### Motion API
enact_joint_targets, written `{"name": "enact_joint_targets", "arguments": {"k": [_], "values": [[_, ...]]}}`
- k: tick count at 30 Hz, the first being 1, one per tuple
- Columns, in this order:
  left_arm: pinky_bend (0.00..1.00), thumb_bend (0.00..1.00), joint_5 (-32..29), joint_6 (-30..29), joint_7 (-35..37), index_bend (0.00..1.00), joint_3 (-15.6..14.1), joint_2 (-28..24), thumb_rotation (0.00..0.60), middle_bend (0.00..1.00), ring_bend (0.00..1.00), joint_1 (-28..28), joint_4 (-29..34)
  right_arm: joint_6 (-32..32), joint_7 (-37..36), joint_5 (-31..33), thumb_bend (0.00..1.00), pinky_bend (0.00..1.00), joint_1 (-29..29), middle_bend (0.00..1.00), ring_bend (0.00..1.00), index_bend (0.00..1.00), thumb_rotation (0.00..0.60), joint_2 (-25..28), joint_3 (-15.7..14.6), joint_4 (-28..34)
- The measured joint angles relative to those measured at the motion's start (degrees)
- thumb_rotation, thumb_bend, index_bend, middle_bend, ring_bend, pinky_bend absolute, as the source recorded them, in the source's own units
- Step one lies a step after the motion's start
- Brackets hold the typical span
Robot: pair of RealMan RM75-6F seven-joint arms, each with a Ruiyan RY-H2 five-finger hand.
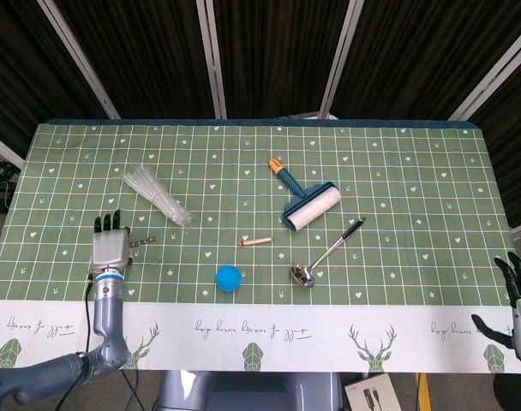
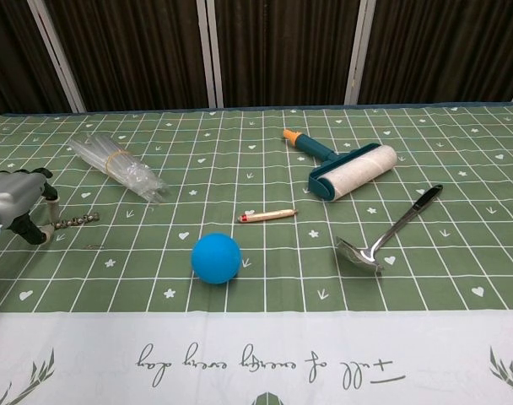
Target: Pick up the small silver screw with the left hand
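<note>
The small silver screw [image 1: 144, 241] [image 2: 76, 221] lies flat on the green checked cloth near the table's left side. My left hand [image 1: 109, 247] [image 2: 17, 207] sits palm down just left of it. Its fingers curl down, and the thumb and a finger stand on either side of the screw's left end. The screw still rests on the cloth, and I see no firm pinch on it. My right hand [image 1: 516, 301] hangs off the table's right front corner with its fingers apart and nothing in it; the chest view does not show it.
A bundle of clear plastic straws [image 1: 158, 198] [image 2: 118, 165] lies behind the screw. A blue ball [image 2: 216, 257], a small wooden stick [image 2: 266, 216], a lint roller [image 2: 345, 172] and a metal spoon [image 2: 386, 231] lie to the right.
</note>
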State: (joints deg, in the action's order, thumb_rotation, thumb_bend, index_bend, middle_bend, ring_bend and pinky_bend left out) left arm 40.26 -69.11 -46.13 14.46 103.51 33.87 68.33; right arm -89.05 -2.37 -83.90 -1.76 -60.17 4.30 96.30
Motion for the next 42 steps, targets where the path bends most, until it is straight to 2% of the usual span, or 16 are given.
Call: {"name": "enact_joint_targets", "arguments": {"k": [7,19,30,42], "values": [[0.0,0.4,0.2,0.1,0.0,0.5,0.1,0.4,0.6,0.0,0.0,0.1,-0.7,0.1,0.0,0.0,0.08,0.09,0.0,0.0,0.0,0.07,0.6,0.0,0.0,0.0],[0.0,0.38,0.3,0.1,-1.1,0.4,-0.5,-0.2,0.6,0.0,0.0,-0.3,-0.4,0.0,-0.1,-0.2,0.08,0.09,0.1,0.0,0.0,0.07,0.6,0.0,0.0,-0.1],[0.0,0.39,0.2,0.3,-1.2,0.49,-0.6,0.2,0.6,0.0,0.0,-0.5,-0.9,0.0,-0.2,-0.2,0.08,0.09,0.1,0.0,0.0,0.07,0.6,-0.1,0.0,-0.1],[0.0,0.41,1.2,0.5,-0.8,0.54,-0.4,0.4,0.6,0.0,0.0,-0.3,-0.9,-0.2,-0.4,-0.2,0.08,0.09,0.0,0.0,0.0,0.07,0.6,0.0,0.1,-0.1]]}}
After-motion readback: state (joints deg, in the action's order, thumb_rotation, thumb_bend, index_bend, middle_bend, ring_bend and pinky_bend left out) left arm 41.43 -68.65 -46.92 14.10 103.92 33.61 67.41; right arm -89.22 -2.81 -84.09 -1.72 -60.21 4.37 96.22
